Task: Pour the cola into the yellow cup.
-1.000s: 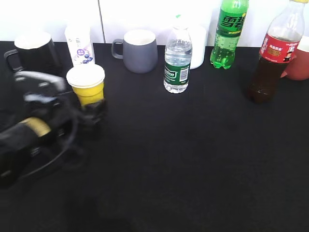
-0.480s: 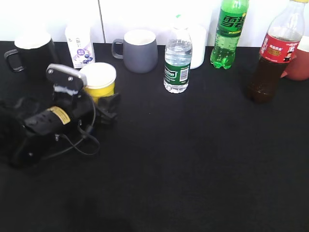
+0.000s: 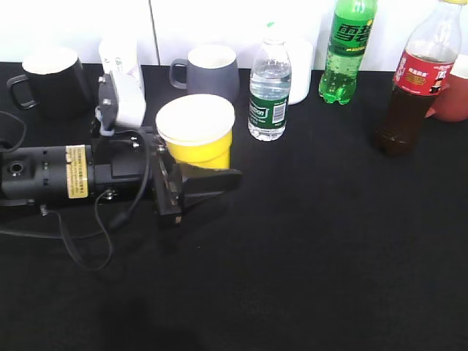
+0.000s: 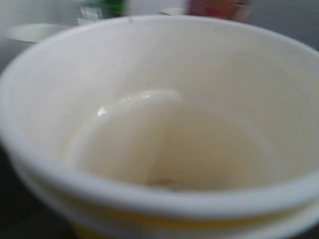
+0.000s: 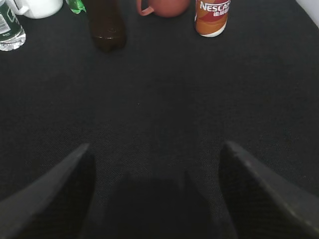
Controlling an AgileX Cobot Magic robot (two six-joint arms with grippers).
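The yellow cup [image 3: 196, 135], with a white rim and white empty inside, stands upright in my left gripper [image 3: 207, 174], which is shut on its lower part and holds it off the black table left of centre. The cup fills the left wrist view [image 4: 164, 139] and hides the jaws there. The cola [image 3: 415, 80], with a red label and dark liquid, stands at the far right back; its base shows in the right wrist view [image 5: 105, 25]. My right gripper [image 5: 155, 149] is open and empty over bare black cloth, well short of the cola.
Along the back wall stand a black mug [image 3: 51, 80], a white drink bottle [image 3: 121, 73], a grey mug [image 3: 212, 77], a water bottle [image 3: 269, 91], a green soda bottle [image 3: 347, 51] and a red mug [image 3: 453, 99]. A Nescafé can [image 5: 213, 17] stands beside the red mug.
My left gripper has carried the yellow cup to the right and up, from beside the black mug to in front of the grey mug. The bottles have not moved.
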